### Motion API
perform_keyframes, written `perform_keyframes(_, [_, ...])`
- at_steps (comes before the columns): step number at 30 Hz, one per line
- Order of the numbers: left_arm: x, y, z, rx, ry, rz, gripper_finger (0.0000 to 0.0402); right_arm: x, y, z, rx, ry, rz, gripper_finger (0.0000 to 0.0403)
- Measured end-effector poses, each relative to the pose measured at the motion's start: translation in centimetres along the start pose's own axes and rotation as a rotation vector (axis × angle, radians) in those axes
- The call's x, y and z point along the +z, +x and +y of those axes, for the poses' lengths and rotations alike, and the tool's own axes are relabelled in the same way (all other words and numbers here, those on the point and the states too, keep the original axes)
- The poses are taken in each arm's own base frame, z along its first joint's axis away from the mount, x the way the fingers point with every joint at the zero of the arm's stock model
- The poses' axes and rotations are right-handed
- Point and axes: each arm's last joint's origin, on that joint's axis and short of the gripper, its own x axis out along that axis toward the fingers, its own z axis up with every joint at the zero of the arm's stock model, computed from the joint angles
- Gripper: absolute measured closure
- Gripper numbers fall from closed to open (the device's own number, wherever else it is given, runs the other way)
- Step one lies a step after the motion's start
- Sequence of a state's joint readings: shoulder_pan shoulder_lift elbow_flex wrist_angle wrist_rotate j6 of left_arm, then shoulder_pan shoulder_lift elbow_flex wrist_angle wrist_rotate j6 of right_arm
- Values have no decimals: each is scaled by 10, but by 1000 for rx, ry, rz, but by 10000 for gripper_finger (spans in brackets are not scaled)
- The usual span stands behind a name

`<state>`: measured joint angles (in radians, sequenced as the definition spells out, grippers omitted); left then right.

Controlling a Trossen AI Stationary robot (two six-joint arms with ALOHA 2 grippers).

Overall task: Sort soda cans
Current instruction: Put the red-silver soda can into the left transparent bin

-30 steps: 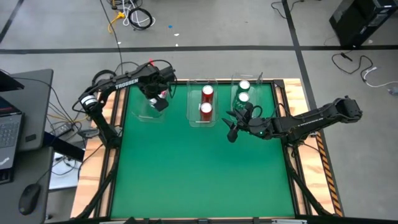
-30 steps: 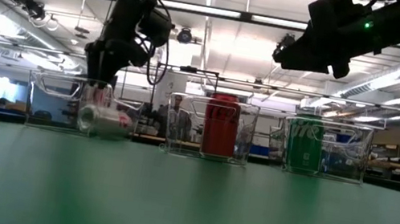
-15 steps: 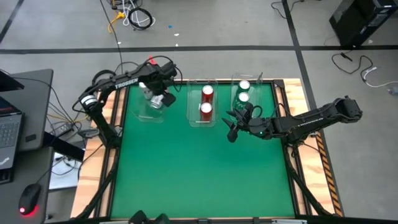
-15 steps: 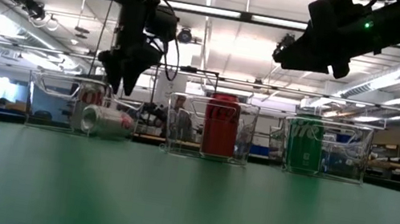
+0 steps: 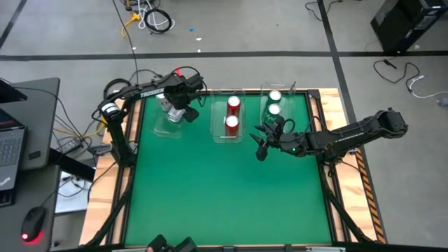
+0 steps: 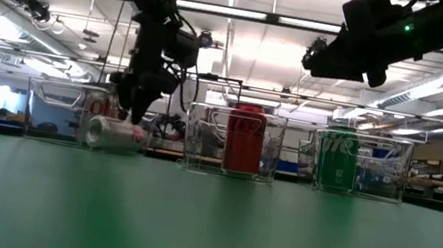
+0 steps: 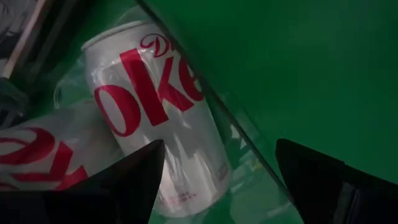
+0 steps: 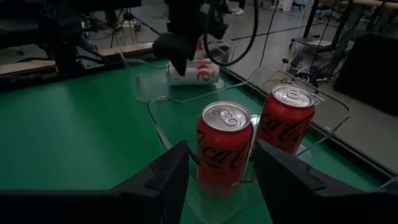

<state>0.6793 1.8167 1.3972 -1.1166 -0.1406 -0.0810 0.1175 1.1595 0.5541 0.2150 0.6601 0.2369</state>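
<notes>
Two silver soda cans sit in the left clear bin (image 5: 155, 127). One lies on its side (image 6: 112, 134) (image 7: 155, 112); the second one (image 7: 37, 158) is right beside it. My left gripper (image 6: 133, 115) (image 7: 217, 186) points down just above the lying can, open, with one finger over the can and the other past the bin's wall. Two red cans (image 5: 233, 105) (image 5: 231, 123) stand in the middle bin and two green cans (image 5: 274, 96) (image 5: 274, 110) in the right bin. My right gripper (image 5: 262, 143) (image 8: 230, 186) hangs open above the mat, near the middle bin.
The three clear bins stand in a row along the table's far edge, their thin walls (image 6: 202, 134) rising above the mat. The green mat (image 5: 224, 189) stretches bare from the bins to the near edge. A wooden frame (image 5: 336, 140) borders the table.
My left gripper has risen a little out of the left bin, shifted toward the table's right, then sunk again toward the lying silver can. The can has stayed on its side in the bin.
</notes>
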Motion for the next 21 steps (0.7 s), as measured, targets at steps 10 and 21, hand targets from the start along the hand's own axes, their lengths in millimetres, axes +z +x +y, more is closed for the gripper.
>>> perform_keyframes(10, [-15, -19, 4, 74, 13, 16, 89, -1, 0, 0, -3, -7, 9, 215])
perform_keyframes(21, [-16, -21, 5, 98, 36, 24, 90, -5, 0, -1, -1, 0, 45, 213])
